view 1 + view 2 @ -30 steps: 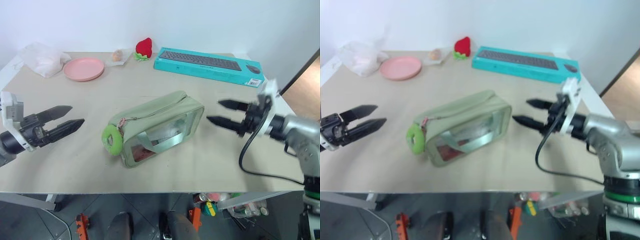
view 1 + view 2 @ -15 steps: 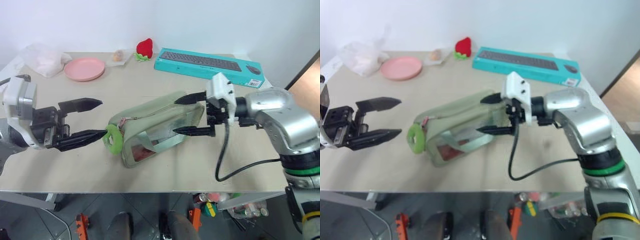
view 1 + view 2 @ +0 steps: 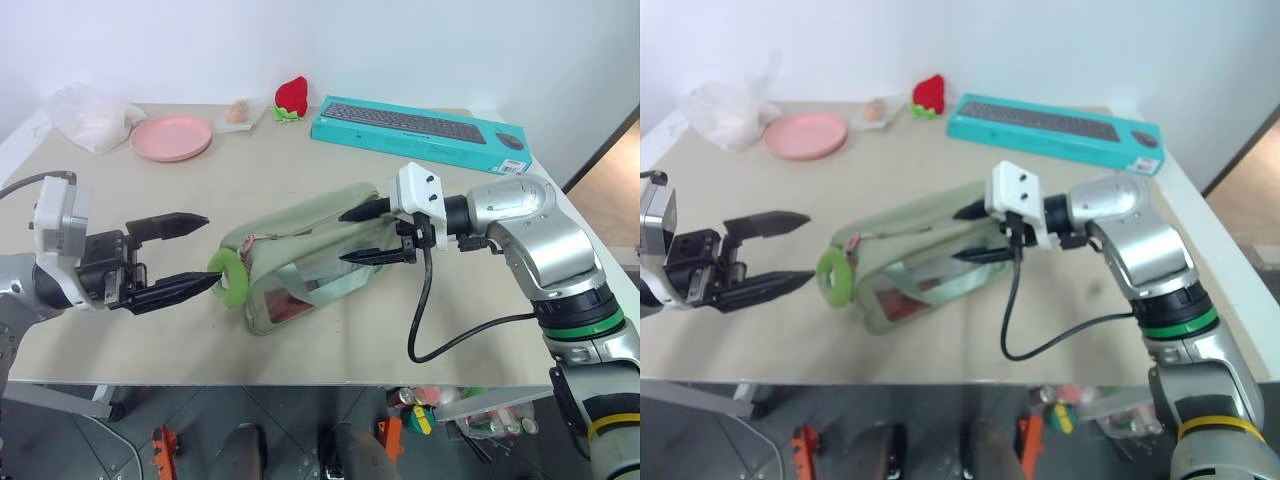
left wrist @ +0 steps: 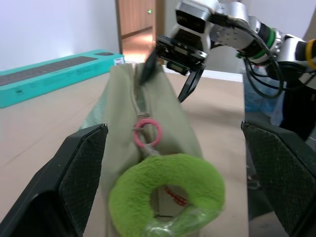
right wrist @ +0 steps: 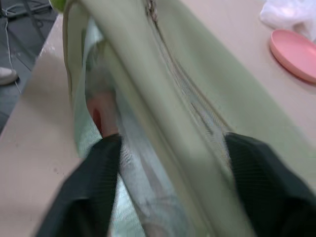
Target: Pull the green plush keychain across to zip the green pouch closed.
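The green pouch (image 3: 300,225) lies slantwise mid-table, its zipper running along the top. The green plush keychain (image 3: 228,277) hangs at its left end from a pink ring (image 4: 148,133). My left gripper (image 3: 210,249) is open just left of the keychain, and its lower fingertip reaches the keychain's edge. In the left wrist view the keychain (image 4: 168,187) sits between that gripper's wide-apart fingers. My right gripper (image 3: 347,236) straddles the pouch's right end, one finger on top and one on the clear side panel, not yet shut on the fabric (image 5: 173,98).
A teal keyboard box (image 3: 420,125) lies at the back right. Further left along the back are a red plush strawberry (image 3: 290,95), a pink plate (image 3: 171,137) and a white plastic bag (image 3: 85,115). The table's front edge runs just below the pouch.
My right gripper swung left onto the pouch's right end and its fingers narrowed around it. My left gripper moved right, up to the keychain, and stayed open.
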`<action>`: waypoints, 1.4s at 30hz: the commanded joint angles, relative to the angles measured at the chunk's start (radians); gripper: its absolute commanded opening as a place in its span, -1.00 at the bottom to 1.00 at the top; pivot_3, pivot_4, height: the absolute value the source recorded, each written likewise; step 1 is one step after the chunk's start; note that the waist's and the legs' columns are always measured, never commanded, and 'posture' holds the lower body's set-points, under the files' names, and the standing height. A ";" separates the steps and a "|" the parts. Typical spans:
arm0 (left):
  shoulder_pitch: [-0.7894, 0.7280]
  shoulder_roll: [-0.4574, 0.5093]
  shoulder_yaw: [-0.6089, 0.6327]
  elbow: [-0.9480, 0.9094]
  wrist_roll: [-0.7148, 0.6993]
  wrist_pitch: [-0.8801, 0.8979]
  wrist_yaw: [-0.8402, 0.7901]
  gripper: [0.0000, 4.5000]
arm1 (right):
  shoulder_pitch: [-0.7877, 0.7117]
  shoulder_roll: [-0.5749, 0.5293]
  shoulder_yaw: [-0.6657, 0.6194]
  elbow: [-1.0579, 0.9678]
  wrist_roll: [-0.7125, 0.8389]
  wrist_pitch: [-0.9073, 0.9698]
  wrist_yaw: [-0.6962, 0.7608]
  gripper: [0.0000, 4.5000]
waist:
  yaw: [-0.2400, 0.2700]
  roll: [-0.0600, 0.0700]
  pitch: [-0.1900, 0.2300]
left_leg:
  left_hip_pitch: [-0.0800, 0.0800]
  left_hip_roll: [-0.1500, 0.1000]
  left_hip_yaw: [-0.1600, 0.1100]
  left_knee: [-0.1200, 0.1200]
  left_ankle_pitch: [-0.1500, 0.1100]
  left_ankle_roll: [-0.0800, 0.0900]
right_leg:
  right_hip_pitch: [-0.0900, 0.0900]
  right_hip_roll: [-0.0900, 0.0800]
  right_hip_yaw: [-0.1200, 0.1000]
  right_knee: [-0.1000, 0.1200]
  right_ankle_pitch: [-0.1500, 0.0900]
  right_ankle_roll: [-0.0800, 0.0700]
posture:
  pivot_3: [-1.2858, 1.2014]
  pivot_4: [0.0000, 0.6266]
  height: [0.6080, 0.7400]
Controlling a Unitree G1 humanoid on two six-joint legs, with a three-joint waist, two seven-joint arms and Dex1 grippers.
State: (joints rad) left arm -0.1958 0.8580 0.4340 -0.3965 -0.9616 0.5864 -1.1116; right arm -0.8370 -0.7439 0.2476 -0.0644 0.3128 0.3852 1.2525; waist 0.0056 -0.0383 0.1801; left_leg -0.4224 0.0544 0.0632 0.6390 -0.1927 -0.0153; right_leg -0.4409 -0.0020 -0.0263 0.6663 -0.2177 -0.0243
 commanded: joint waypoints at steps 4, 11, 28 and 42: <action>-0.014 -0.007 0.007 -0.008 0.012 -0.025 0.024 1.00 | 0.011 -0.003 -0.011 -0.004 -0.024 -0.019 0.019 -0.75 | -0.001 0.000 0.000 | 0.000 0.000 0.000 0.000 0.000 0.000 | 0.000 0.001 0.000 0.000 0.000 0.000 | 0.03 -0.52 1.00; -0.023 -0.020 0.022 -0.006 0.003 -0.024 0.048 1.00 | 0.010 0.028 -0.009 0.050 -0.049 -0.026 0.000 -0.98 | -0.001 0.000 0.000 | 0.001 0.001 0.000 0.000 0.000 0.000 | 0.001 0.002 0.000 0.000 0.001 -0.001 | 0.03 -0.52 1.00; 0.009 -0.010 0.063 -0.005 0.048 -0.043 0.105 1.00 | -0.209 0.058 0.027 -0.104 -0.112 0.320 -0.172 -0.98 | 0.000 0.000 0.000 | -0.001 0.007 0.001 -0.002 0.002 -0.006 | -0.003 0.007 0.000 0.000 0.002 -0.006 | 0.03 -0.52 1.00; 0.013 -0.007 0.047 -0.052 0.039 -0.032 0.154 1.00 | -0.249 0.121 0.052 -0.304 -0.131 0.614 -0.359 -0.98 | -0.002 0.000 0.000 | 0.000 0.010 0.001 -0.003 0.001 -0.007 | -0.003 0.011 0.000 0.000 0.002 -0.010 | 0.03 -0.52 1.00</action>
State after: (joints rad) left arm -0.1693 0.8449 0.4713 -0.4214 -0.9159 0.5653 -0.9634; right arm -1.0694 -0.6324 0.3107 -0.2989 0.1742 0.9810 0.9190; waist 0.0039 -0.0385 0.1800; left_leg -0.4223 0.0646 0.0639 0.6362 -0.1916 -0.0229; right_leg -0.4442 0.0090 -0.0265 0.6663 -0.2161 -0.0344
